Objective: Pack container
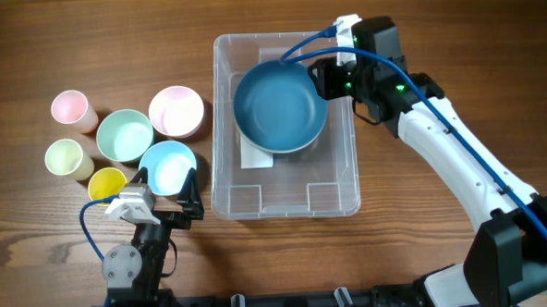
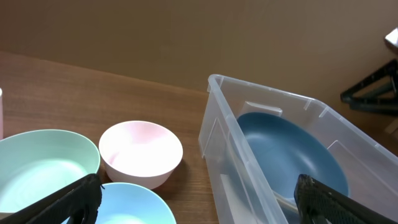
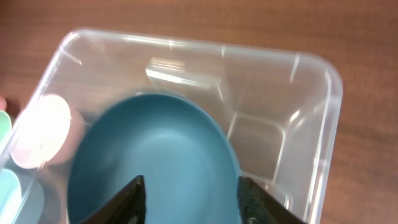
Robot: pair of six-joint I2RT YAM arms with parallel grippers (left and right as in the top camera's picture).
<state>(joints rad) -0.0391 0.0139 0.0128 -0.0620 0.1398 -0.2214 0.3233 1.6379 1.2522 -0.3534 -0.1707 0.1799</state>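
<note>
The only label showing is a white label [image 1: 255, 158] lying on the base of the container [image 1: 285, 197]. It is peeking out from under a dark blue bowl [image 1: 280, 107], and no writing on it can be read.

The right gripper [image 3: 193, 202] is hanging over the container's far end with its fingers [image 3: 132, 200] about half open and gripping nothing. The blue bowl [image 3: 155, 155] is sitting below and ahead of them, with its rim passing just inside the right-hand finger. Beyond the bowl, ahead of these fingers, the container's [image 3: 298, 124] clear floor and rounded corners are lying bare, which is leaving open room on that side.

The left gripper [image 2: 199, 208] is also standing released, its fingers [image 2: 68, 202] far apart. The container [image 2: 230, 143] is standing ahead and to the right of them, with the blue bowl [image 2: 292, 149] leaning tilted inside. A light blue bowl [image 2: 134, 205] is lying directly below, between the fingers. A pink bowl [image 2: 140, 152] is sitting just ahead, and a mint bowl [image 2: 43, 162] is sitting beside the left-hand finger.

From overhead, three cups are crowding the side away from the container: a pink cup [image 1: 71, 109], a pale green cup [image 1: 66, 159] and a yellow cup [image 1: 107, 185]. The table [image 1: 38, 266] is running on beyond them.
</note>
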